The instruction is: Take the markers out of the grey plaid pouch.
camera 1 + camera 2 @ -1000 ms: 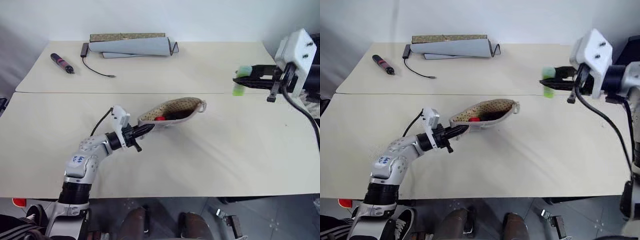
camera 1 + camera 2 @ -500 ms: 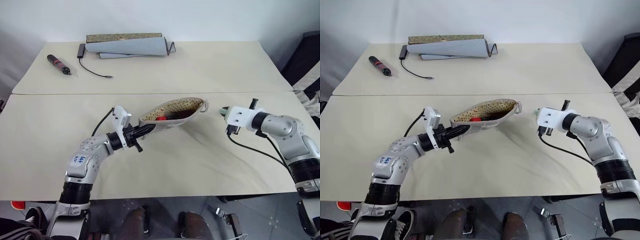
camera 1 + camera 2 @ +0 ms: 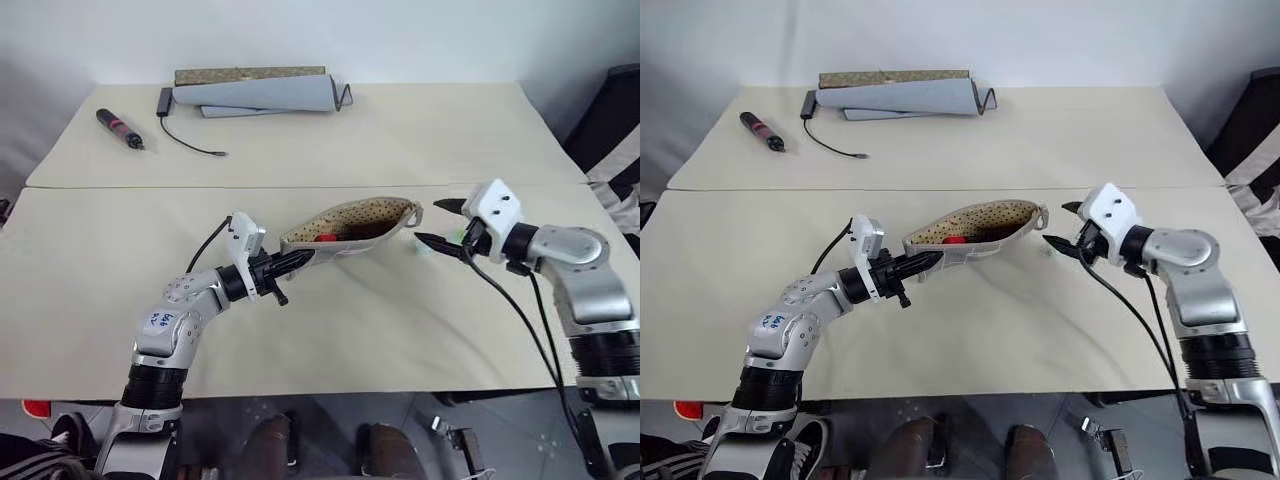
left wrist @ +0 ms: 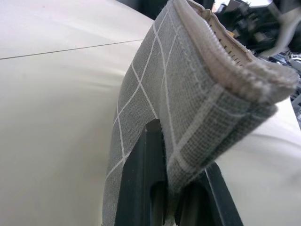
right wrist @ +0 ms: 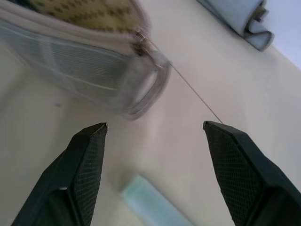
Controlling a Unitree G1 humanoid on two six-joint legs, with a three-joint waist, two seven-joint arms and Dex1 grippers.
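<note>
Markers are split between two places: a pale green-white marker (image 5: 151,204) lies on the table (image 3: 330,340) just right of the pouch's far end, below and between the spread fingers of the right gripper (image 3: 438,222), and a red-ended marker (image 3: 322,238) sits inside the grey plaid pouch (image 3: 350,224), showing against the speckled lining. The pouch is near the middle of the table, its mouth gaping upward, its left end pinched tight by the left gripper (image 3: 922,262), whose fingers are pressed together on the fabric in the left wrist view. Only that one corner carries it, so it is likely held up at that end, though I cannot tell how much of it rests on the table.

The right gripper holds nothing, and the green-white marker lies loose on the table.

Risks, as I judge them: the loose marker is round and could roll if a fingertip or the trailing cable nudges it. The right fingers are close to the pouch's zip loop (image 3: 413,214); snagging it would tug the pouch against the single-corner pinch, and the fabric could slip free or tip, spilling the red-ended marker. Reaching into the mouth at a shallow angle could push that marker deeper instead of gripping it.

At the back, left of the middle, lie a black-and-red pen-like tool (image 3: 122,128) and a rolled grey mat (image 3: 260,92), well apart.
</note>
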